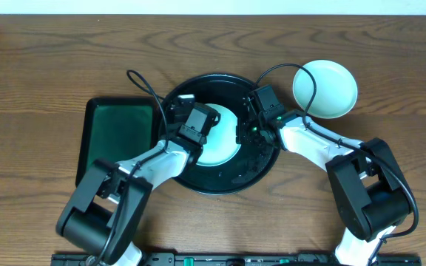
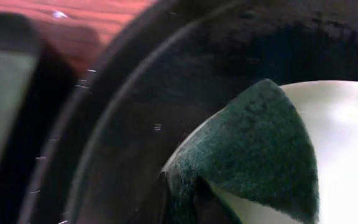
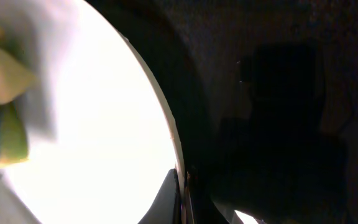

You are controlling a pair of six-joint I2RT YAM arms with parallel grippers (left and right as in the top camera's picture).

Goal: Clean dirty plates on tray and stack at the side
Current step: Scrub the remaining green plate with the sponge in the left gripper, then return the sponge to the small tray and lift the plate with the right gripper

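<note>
Round black tray (image 1: 224, 179) sits at table centre. One plate (image 1: 226, 142) lies inside the tray, slightly left of its middle. Left gripper (image 1: 207, 127) is over the plate's left edge, jaws pinched on a folded green scouring pad (image 2: 253, 149) that rests on the plate surface. Right gripper (image 1: 246, 131) is at the plate's right edge, jaws narrow and closed on its rim. Second plate (image 1: 325, 89) stands off the tray, just beyond its upper right. Rectangular green-lined tray (image 1: 120, 133) touches the round tray's left side
</note>
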